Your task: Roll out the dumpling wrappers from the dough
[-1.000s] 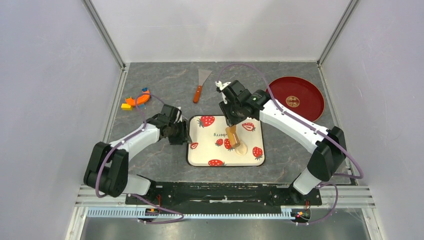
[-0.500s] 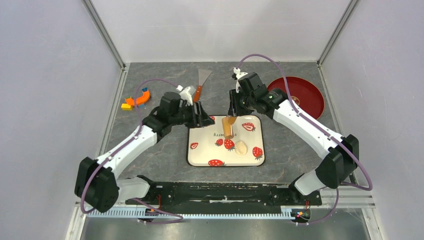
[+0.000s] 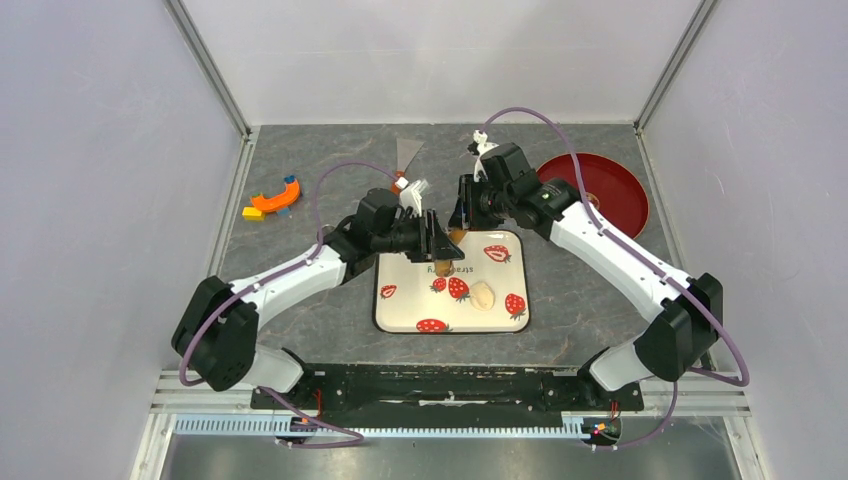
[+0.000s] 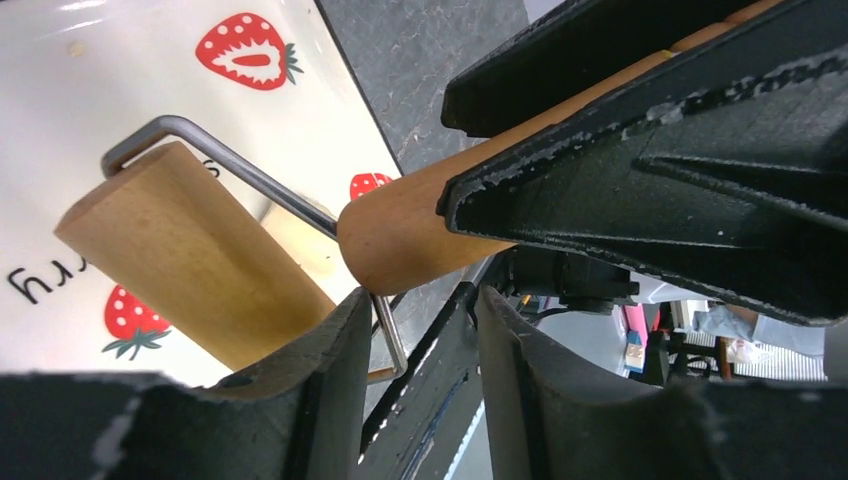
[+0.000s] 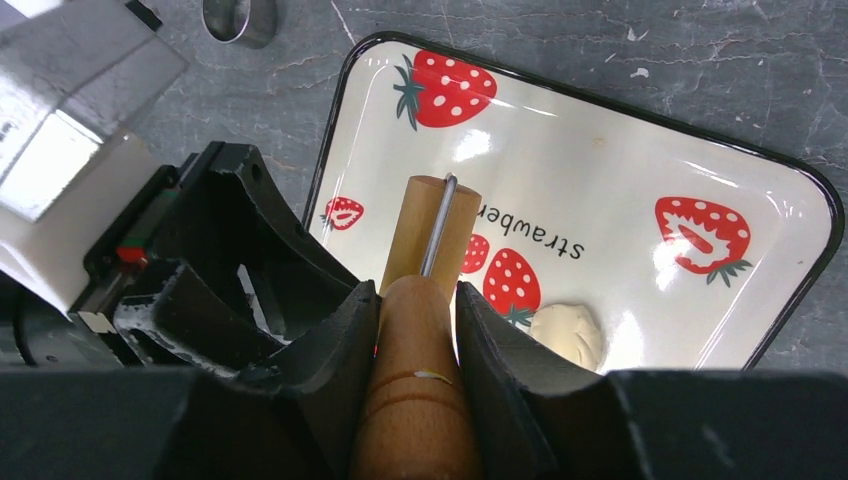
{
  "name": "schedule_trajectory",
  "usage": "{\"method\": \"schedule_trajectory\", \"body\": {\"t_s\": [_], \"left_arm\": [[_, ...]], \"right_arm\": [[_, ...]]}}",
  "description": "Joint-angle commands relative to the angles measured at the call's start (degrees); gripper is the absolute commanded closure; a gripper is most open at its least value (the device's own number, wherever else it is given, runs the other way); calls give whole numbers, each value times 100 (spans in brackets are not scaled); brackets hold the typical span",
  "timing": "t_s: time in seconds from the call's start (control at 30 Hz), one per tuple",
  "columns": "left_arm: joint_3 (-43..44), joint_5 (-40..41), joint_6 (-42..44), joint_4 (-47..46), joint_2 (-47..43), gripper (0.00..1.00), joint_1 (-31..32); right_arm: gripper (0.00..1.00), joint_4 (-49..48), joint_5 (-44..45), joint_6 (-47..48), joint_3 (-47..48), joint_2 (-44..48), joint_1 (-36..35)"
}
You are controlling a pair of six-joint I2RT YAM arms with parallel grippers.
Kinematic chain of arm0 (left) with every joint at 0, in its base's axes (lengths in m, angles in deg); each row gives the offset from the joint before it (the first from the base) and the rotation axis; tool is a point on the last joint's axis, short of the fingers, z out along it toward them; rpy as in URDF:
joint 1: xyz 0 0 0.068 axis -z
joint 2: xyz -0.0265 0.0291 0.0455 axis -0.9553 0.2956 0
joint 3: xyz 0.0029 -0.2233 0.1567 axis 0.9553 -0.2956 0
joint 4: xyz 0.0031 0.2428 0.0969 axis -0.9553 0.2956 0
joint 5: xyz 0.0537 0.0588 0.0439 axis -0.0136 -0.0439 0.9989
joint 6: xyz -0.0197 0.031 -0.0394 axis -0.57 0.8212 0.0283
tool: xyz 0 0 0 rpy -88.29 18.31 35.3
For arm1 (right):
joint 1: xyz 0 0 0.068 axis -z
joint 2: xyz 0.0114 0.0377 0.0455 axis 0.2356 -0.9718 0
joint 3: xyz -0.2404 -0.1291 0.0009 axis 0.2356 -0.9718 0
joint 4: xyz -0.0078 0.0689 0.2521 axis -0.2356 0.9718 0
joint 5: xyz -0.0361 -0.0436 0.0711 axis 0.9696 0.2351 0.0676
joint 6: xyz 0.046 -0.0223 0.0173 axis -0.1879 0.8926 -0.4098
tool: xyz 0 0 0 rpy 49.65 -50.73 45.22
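- Dough (image 3: 482, 295) (image 5: 567, 335): one small pale lump, lying on the tray toward its 4 o'clock corner in the top view. It is lying apart from the roller and from both sets of fingers.
- Tray (image 3: 401, 304) (image 5: 610, 190): white with strawberry print and a dark rim, sitting flat on the surface between the two arms.
- Roller (image 5: 432, 228) (image 4: 190, 255): a tan wooden cylinder on a bent wire frame with a wooden handle. The cylinder is hanging over the tray's 11 o'clock area, at about 10 o'clock from the dough; whether it is touching the tray cannot be told.
- Right gripper (image 3: 465, 215) (image 5: 418, 330): its fingers are clamping the roller's wooden handle from both sides.
- Left gripper (image 3: 437, 243) (image 4: 415, 320): reaching in just beside the roller at the tray's 12 o'clock edge. Its fingers are standing a narrow gap apart and gripping nothing, with the wire frame running just in front of them.
- Ring cutter (image 5: 240, 18): small and shiny, standing on the surface beyond the tray's far corner.
- Scraper (image 3: 408, 152): lying at 12 o'clock from the tray.
- Red plate (image 3: 600, 190): resting at 2 o'clock from the tray.
- Orange pieces (image 3: 275, 198): lying at 10 o'clock, well apart from the tray.
- Surface (image 3: 300, 310): grey and marbled, carrying all items.
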Motion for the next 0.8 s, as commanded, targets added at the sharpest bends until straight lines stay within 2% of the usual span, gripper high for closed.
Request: {"method": "schedule_trajectory", "body": {"t_s": [0.0, 0.1, 0.17, 0.2, 0.23, 0.3, 0.37, 0.5, 0.57, 0.6, 0.77], "left_arm": [[90, -136, -263, -394, 98, 55, 103], [71, -106, -272, -400, 115, 71, 122], [87, -69, -235, -367, 101, 94, 122], [110, 7, -179, -270, 84, 98, 122], [145, 80, -100, -134, 62, 98, 122], [313, 332, 228, 307, 21, 98, 122], [555, 765, 699, 1115, -30, 98, 122], [880, 1631, 1549, 2136, -353, 98, 152], [960, 2230, 1970, 2494, -610, 98, 256], [1007, 2530, 2178, 2673, -713, 98, 324], [1168, 3490, 2772, 3232, -1083, 98, 545]], "right_arm": [[100, -377, -171, -211, 204, 233, 53], [100, -407, -230, -230, 222, 246, 66], [100, -457, -311, -224, 200, 259, 84], [100, -523, -410, -163, 148, 276, 78], [100, -583, -507, -119, 102, 294, 85], [90, -609, -586, -61, 23, 343, 107], [71, -638, -704, 19, -101, 434, 152], [23, -731, -984, 163, -458, 671, 305], [7, -807, -1193, 188, -633, 776, 406], [2, -845, -1356, 188, -699, 813, 465], [2, -1078, -2332, 110, -894, 651, 546]]}}
